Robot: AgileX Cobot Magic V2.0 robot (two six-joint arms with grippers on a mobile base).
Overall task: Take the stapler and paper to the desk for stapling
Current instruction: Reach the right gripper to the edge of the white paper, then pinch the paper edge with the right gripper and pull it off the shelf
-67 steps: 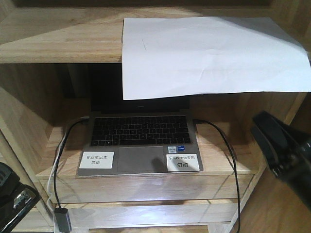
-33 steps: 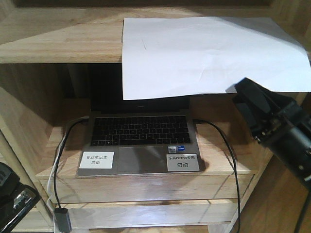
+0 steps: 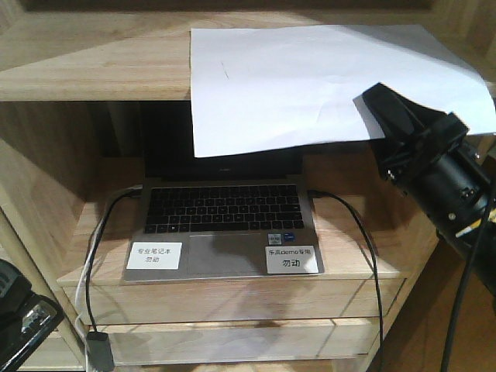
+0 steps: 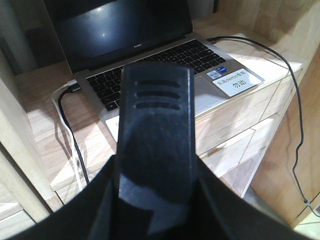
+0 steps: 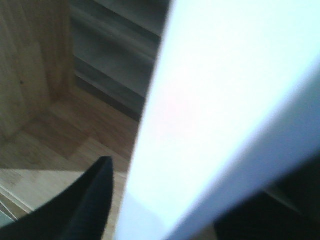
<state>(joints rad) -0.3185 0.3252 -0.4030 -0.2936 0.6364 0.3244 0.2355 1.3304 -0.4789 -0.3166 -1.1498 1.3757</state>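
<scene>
On the top shelf (image 3: 93,62) surface at twelve o'clock, the paper (image 3: 310,85) overhangs the laptop (image 3: 225,225). The jaws of the right gripper (image 3: 376,105) stand apart astride its four o'clock corner. The left gripper is closed, far below to the left.

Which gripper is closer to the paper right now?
Right. The right gripper is at the overhanging lower-right edge of the paper; the left gripper sits far below, to its left.

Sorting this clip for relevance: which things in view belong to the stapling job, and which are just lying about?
Job: the paper, overhanging its shelf; the right claw at its lower right edge.
Lying about: laptop, two white labels, black cables, shelving unit.
</scene>
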